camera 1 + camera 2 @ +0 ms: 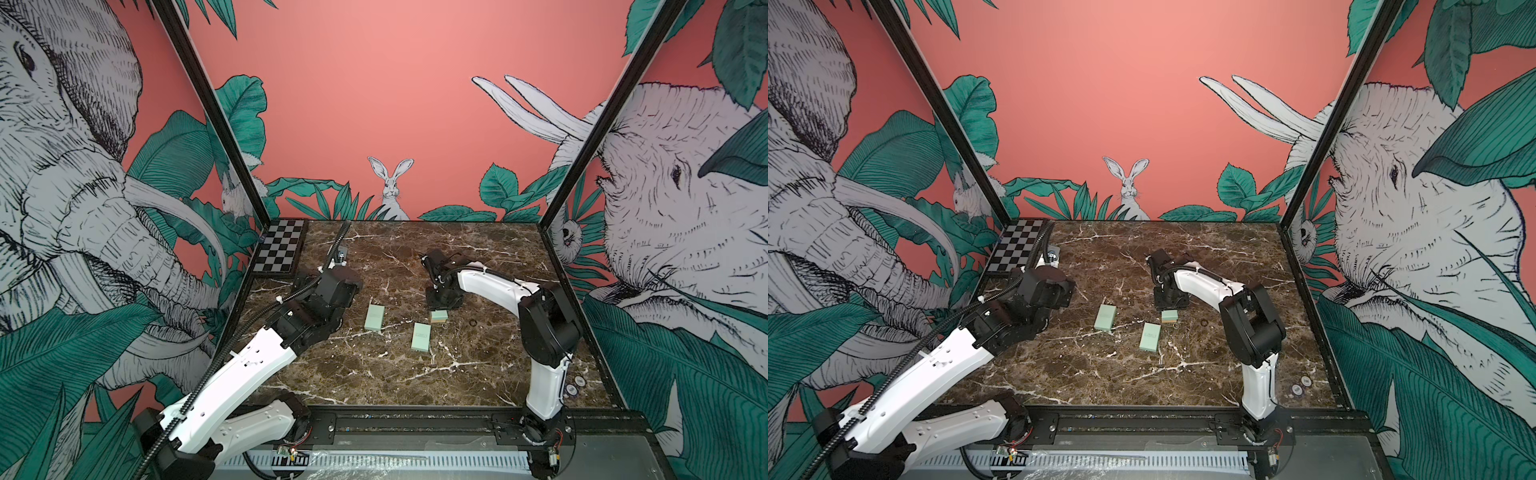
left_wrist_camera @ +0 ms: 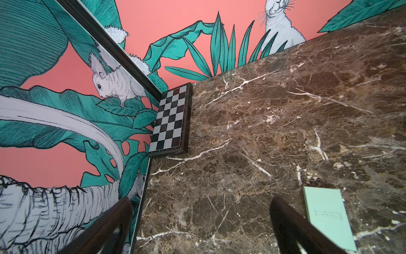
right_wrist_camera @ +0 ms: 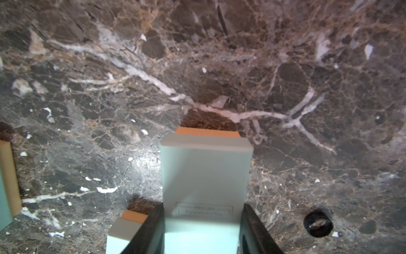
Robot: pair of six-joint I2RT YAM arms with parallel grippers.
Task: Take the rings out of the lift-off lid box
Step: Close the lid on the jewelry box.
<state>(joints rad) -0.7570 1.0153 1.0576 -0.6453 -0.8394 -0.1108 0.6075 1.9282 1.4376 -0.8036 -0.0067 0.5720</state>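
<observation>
My right gripper (image 3: 202, 209) is shut on the mint-green lid (image 3: 204, 171) of the lift-off lid box, one finger on each long side. A tan edge of the box's base (image 3: 207, 132) shows past the lid's far end, and the lid hides the inside. One dark ring (image 3: 318, 223) lies on the marble right of that box, seen in both top views (image 1: 473, 323) (image 1: 1204, 323). My left gripper (image 2: 201, 209) hangs open over bare marble at the left, holding nothing, with a closed mint-green box (image 2: 327, 217) beside one finger.
Two more mint-green boxes (image 1: 374, 317) (image 1: 421, 336) lie closed mid-table. A chessboard (image 1: 278, 249) sits in the far left corner. Two round chips (image 1: 573, 384) lie near the right arm's base. Walls close off three sides.
</observation>
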